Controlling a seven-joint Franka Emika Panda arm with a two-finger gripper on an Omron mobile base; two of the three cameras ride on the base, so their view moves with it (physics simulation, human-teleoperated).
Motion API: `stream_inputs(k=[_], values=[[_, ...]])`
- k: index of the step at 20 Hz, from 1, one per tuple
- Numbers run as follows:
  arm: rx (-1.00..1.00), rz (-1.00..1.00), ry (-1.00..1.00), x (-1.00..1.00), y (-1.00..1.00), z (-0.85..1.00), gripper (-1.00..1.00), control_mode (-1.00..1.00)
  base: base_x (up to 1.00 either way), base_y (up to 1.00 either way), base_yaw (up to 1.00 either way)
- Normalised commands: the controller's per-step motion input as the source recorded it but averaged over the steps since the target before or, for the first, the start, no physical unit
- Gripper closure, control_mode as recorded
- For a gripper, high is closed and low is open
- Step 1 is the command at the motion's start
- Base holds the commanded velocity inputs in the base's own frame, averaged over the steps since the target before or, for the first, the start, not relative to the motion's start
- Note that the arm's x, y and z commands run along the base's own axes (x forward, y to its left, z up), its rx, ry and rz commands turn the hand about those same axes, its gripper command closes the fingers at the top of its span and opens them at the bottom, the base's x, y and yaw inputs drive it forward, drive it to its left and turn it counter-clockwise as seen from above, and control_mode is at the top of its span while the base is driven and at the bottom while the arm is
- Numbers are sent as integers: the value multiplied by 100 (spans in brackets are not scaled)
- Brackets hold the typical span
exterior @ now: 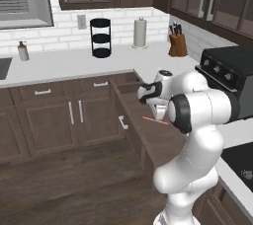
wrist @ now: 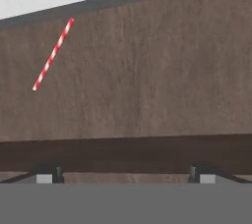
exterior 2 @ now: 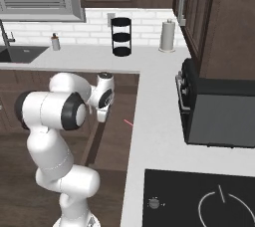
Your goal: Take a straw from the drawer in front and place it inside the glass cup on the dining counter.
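1. The tool (wrist: 126, 173) hangs over the pulled-out drawer (wrist: 147, 70), its fingertips (wrist: 49, 174) spread wide with nothing between them.
2. The straw (wrist: 53, 54), striped red and white, lies flat on the drawer floor, apart from the tool and near the far wall.
3. Beyond the drawer runs the white worktop (exterior: 74, 61), carrying a black tiered rack (exterior: 101, 37), a paper towel roll (exterior: 140, 32) and a knife block (exterior: 177, 43).

The wide dark-brown wooden drawer (exterior: 129, 120) is standing pulled out, carrying the thin red-and-white striped straw (wrist: 52, 54), which is lying flat on its bare floor near one wall, below the white worktop (exterior 2: 154, 116).
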Motion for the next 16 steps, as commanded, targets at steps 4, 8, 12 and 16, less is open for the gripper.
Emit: stream_inputs(k=[4, 8, 12, 16], values=[[7, 2, -2, 0, 0, -35, -100, -100, 0, 0, 0], [7, 1, -1, 0, 7, -37, -100, -100, 0, 0, 0], [8, 0, 0, 0, 19, -32, -100, -100, 0, 0, 0], [8, 0, 0, 0, 38, -26, -100, -100, 0, 0, 0]])
